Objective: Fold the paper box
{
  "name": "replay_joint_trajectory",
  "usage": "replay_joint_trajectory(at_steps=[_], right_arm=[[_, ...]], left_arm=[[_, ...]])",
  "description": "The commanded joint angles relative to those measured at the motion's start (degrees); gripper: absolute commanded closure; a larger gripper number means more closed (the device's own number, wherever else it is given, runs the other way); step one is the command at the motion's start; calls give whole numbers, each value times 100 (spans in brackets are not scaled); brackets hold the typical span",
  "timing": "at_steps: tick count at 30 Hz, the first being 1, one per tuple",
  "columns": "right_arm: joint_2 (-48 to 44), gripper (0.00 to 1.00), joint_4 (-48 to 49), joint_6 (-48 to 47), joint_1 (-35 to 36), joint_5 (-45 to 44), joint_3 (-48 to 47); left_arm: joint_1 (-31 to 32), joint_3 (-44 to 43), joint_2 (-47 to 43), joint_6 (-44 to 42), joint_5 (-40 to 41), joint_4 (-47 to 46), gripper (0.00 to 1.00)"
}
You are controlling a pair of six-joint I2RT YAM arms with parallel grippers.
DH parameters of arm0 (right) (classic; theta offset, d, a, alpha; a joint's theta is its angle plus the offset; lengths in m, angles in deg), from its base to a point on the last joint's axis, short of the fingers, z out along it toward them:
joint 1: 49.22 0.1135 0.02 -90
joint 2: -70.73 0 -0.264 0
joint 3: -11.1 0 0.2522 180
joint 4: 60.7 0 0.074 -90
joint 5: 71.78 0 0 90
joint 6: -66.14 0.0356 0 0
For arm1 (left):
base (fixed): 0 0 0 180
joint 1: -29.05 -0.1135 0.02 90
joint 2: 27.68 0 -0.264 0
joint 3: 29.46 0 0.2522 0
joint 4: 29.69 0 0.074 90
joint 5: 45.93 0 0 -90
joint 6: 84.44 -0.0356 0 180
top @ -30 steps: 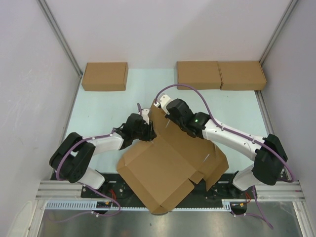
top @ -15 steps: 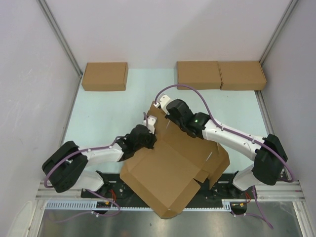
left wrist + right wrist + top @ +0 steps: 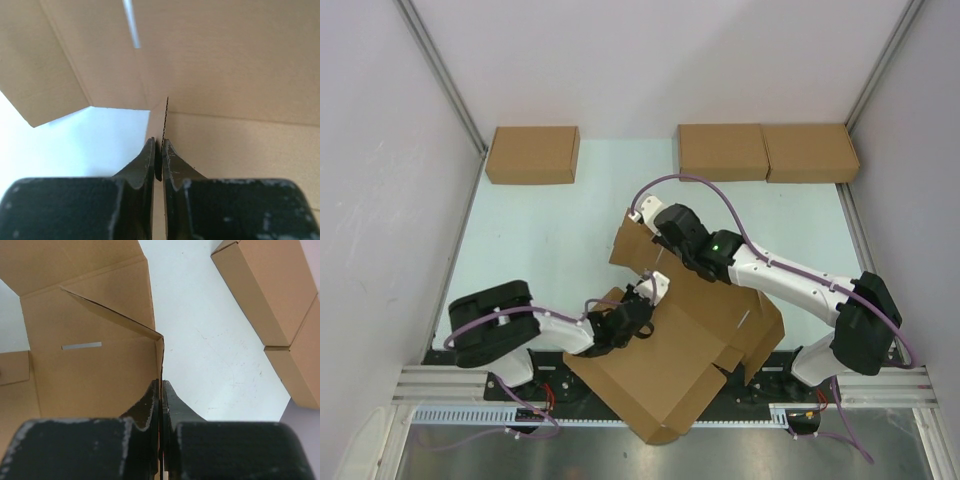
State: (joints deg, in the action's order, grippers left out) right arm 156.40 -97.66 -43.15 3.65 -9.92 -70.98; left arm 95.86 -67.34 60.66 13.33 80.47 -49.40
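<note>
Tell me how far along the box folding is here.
Partway. Done: several panels of the paper box are creased and raised off the flat. In hand: the left jaws and the right jaws are each shut on a flap edge. Left to do: the slit is empty, and there is no closed box shape yet.

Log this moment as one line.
left hand: shut on paper box edge | right hand: shut on its upright flap | fold: unfinished

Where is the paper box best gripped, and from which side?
Likely a free flap edge of the paper box, approached edge-on from outside: its panels are broad and thin, so only an edge fits. The left end effector and right end effector pinch so.
</note>
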Motion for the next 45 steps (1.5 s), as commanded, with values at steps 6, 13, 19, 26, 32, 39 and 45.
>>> replay_joint_trajectory(at_steps=[6, 13, 19, 26, 32, 39, 45], right_arm=[[-156, 100, -70, 136, 75, -183, -42], [-121, 100, -123, 136, 84, -200, -42], [-103, 100, -167, 153, 93, -218, -42], [-112, 100, -176, 153, 102, -253, -50], [-138, 100, -167, 171, 93, -280, -50], [-191, 100, -185, 206, 84, -262, -42], [-191, 100, -211, 233, 84, -253, -42]], left_arm=[[746, -339, 1221, -627, 587, -652, 87], [1317, -690, 2170, -935, 1114, -424, 85], [1361, -770, 2390, -812, 1325, -178, 77], [1370, -796, 1601, -1066, 1861, 87, 33], [1370, -822, 282, -1103, 1730, 543, 26], [1414, -603, -1440, -593, 1563, 1062, 21], [1405, -129, -3177, 154, 1545, 1457, 17]])
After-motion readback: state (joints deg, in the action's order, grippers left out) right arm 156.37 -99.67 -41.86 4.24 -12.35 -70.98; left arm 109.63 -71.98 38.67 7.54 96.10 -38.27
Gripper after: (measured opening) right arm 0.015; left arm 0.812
